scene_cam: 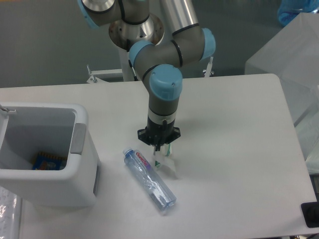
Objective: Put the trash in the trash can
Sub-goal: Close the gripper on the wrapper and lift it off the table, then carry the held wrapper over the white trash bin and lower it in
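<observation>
Two pieces of trash lie on the white tabletop (239, 129) in the single fixed camera view. Nearest the front edge is a crushed clear water bottle (149, 180), lying flat and slanting from its blue cap at upper left down to lower right, with a pink-red label just below the cap. Just beside it, on its upper right side, sits a crumpled clear wrapper (164, 162) with green print.

Directly over that wrapper the gripper (158, 147) points straight down, its black jaws drawn close together and pinching the top of the wrapper, whose green print shows just beneath the tips. The wrapper's lower part spreads out below the jaws toward the tabletop; whether it is touching the surface I cannot tell.

At the left edge stands the trash can (79, 149), a white boxy bin with a thick rim and a grey panel on the side facing the arm, well apart from both pieces. Inside it, on the bottom, lies a blue and orange packet (49, 161).
</observation>
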